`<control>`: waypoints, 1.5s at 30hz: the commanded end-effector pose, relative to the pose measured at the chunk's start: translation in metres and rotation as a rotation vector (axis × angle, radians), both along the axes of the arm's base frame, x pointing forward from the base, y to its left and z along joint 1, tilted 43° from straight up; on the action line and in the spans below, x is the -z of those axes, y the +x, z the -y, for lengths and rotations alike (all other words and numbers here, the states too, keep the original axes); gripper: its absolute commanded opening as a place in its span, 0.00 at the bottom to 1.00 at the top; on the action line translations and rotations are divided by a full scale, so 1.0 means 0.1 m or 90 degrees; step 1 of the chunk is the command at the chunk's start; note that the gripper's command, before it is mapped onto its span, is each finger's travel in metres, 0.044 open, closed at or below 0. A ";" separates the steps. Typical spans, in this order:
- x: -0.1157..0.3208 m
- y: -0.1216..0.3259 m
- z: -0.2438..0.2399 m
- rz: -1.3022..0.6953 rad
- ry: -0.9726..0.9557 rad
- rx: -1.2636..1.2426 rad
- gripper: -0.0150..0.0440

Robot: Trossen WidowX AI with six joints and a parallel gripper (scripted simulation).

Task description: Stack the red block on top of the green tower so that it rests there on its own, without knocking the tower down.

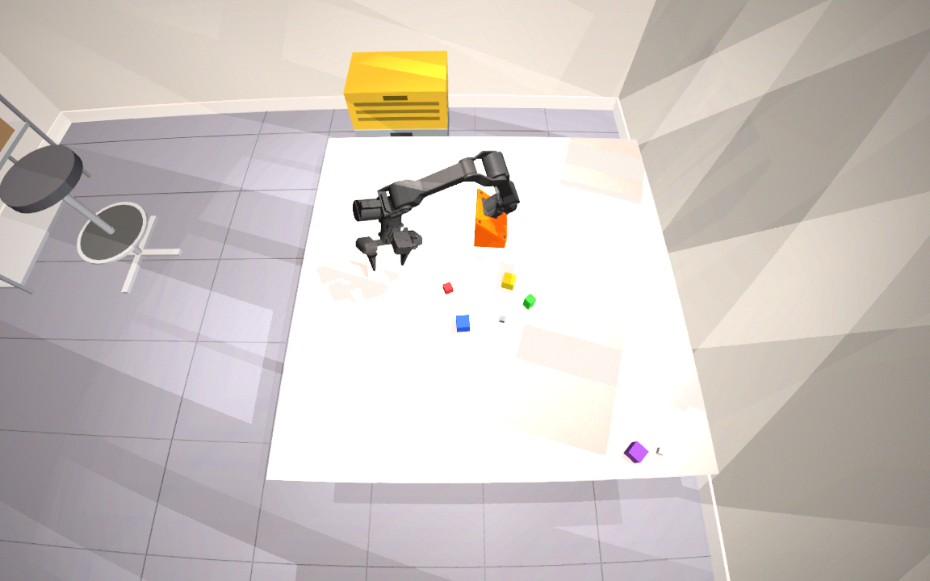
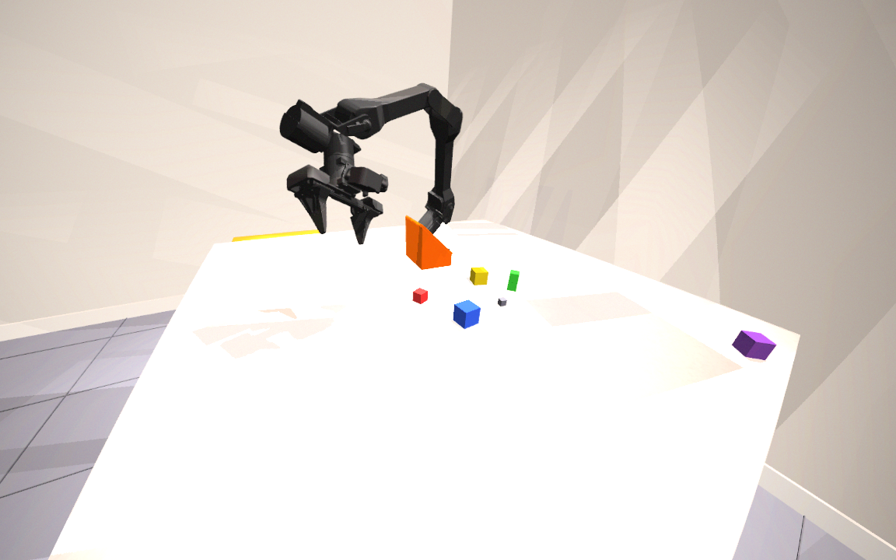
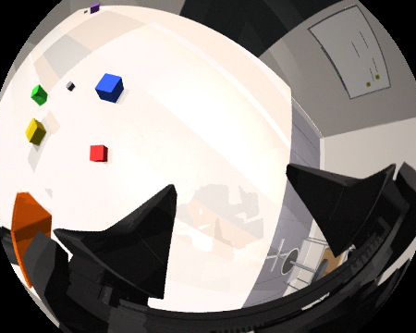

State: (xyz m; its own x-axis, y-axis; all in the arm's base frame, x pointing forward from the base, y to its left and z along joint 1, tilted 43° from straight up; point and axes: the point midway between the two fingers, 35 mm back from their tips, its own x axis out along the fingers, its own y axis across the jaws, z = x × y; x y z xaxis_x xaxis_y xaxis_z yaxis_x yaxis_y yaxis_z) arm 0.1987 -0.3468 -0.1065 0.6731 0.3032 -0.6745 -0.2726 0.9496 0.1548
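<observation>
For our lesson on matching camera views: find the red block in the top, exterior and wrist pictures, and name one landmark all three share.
Top: red block sits mid-table, left of the yellow block.
Exterior: red block lies below the orange wedge, left of the blue block.
Wrist: red block is left of centre, above the tool's fingers.
Shared landmark: the blue block, near the red one in every view.

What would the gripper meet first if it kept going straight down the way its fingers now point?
Most likely bare table top. The gripper hangs open and empty, fingers pointing down, near the table's left side. The red block sits off to one side, out of that line, though depth is uncertain.
</observation>
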 end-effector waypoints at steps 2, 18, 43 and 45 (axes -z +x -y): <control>-0.08 0.23 -0.49 -0.080 0.074 -0.044 1.00; -0.36 0.39 -1.79 -0.326 0.198 -0.160 1.00; 0.01 0.48 -2.17 -0.325 0.199 -0.161 1.00; 0.04 0.49 -2.19 -0.325 0.199 -0.161 1.00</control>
